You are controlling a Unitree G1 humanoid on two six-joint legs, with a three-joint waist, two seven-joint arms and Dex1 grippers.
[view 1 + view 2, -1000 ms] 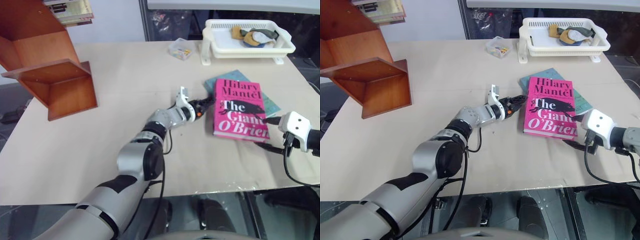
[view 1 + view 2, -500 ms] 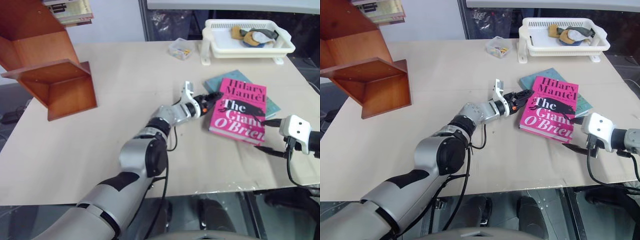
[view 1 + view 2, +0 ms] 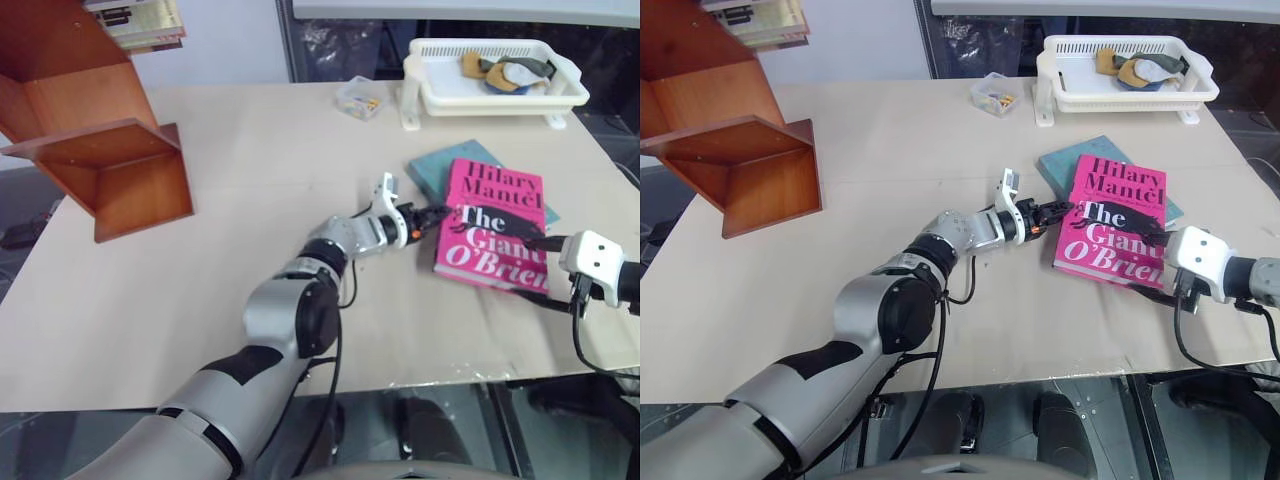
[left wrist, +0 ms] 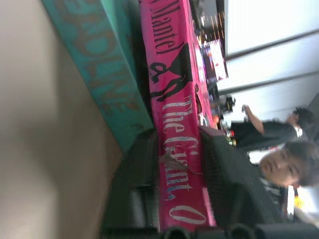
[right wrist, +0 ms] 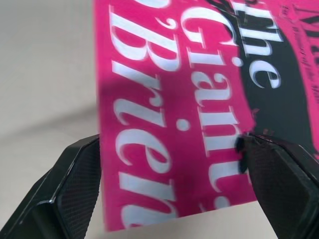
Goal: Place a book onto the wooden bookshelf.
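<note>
The bright pink book [image 3: 495, 225] lies flat on the table's right side, partly over a thinner teal book [image 3: 435, 163]. My left gripper [image 3: 435, 214] reaches level across the table and is shut on the book's left edge. In the left wrist view its black fingers [image 4: 142, 169] press on both sides of the pink spine [image 4: 174, 124]. My right gripper [image 3: 525, 267] is open at the book's near right corner, one finger [image 5: 279, 169] over the cover and the other [image 5: 75, 189] over bare table. The wooden bookshelf [image 3: 100, 150] stands at the far left.
A white basket tray [image 3: 495, 95] with cloths stands at the back right, with a small clear box [image 3: 358, 98] to its left. Several books [image 3: 140, 22] lean behind the shelf. A wide stretch of bare table lies between shelf and book. A person [image 4: 279, 159] shows far behind.
My left gripper has moved right and shut on the pink book's left edge. The book has shifted right and turned a little. The right gripper stays put and open.
</note>
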